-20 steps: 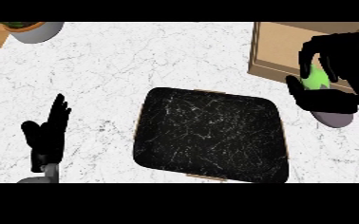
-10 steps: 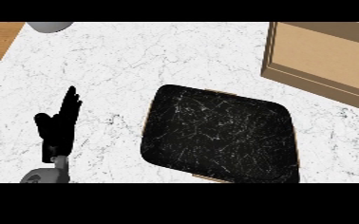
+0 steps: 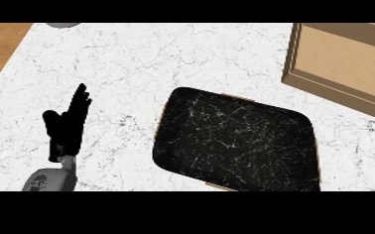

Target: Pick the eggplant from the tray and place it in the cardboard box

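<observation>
Eggplant shows nowhere; the dark marbled rectangular tray (image 3: 238, 146) lies bare, the brown cardboard box (image 3: 333, 59) beyond its right corner. Left of the tray, the black left hand (image 3: 66, 126) rests with fingers straight, holding nothing; the right hand is out of view.

Right hand with the green thing left view; view shifted, cardboard box (image 3: 333, 62) slid toward right edge, tray (image 3: 238, 141) and left hand (image 3: 66, 126) moved right.
</observation>
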`<state>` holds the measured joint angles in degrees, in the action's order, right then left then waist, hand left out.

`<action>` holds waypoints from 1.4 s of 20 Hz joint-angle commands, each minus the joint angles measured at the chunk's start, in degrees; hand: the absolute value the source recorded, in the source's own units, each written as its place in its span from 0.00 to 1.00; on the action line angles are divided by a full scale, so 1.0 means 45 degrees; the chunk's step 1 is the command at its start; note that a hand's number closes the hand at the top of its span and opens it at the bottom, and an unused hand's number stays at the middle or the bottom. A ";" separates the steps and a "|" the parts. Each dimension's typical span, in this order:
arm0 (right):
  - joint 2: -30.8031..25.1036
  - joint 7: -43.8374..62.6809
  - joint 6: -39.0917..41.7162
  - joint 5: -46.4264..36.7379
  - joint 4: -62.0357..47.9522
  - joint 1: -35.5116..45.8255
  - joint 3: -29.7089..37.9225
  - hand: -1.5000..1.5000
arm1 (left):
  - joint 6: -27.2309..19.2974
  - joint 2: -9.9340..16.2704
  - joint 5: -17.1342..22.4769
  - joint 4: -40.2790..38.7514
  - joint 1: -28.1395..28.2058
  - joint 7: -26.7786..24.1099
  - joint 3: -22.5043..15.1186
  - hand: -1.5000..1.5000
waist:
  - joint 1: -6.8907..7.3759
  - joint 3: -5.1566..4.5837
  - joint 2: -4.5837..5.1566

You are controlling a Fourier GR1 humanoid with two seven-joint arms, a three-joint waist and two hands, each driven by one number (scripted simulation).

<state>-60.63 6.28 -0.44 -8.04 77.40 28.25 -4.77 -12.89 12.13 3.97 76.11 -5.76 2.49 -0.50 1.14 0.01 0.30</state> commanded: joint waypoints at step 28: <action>0.3027 -0.8212 0.3511 0.1461 -1.4034 0.5547 0.4416 0.00 | -0.0182 -0.0584 -0.0663 -0.0278 -0.0517 0.0065 -0.0279 0.50 | 0.0231 0.0052 0.0142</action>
<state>-45.87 -29.41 10.01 -6.16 17.73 52.35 10.38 -13.38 9.80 1.65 74.37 -7.65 1.47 -1.03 2.48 0.24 1.01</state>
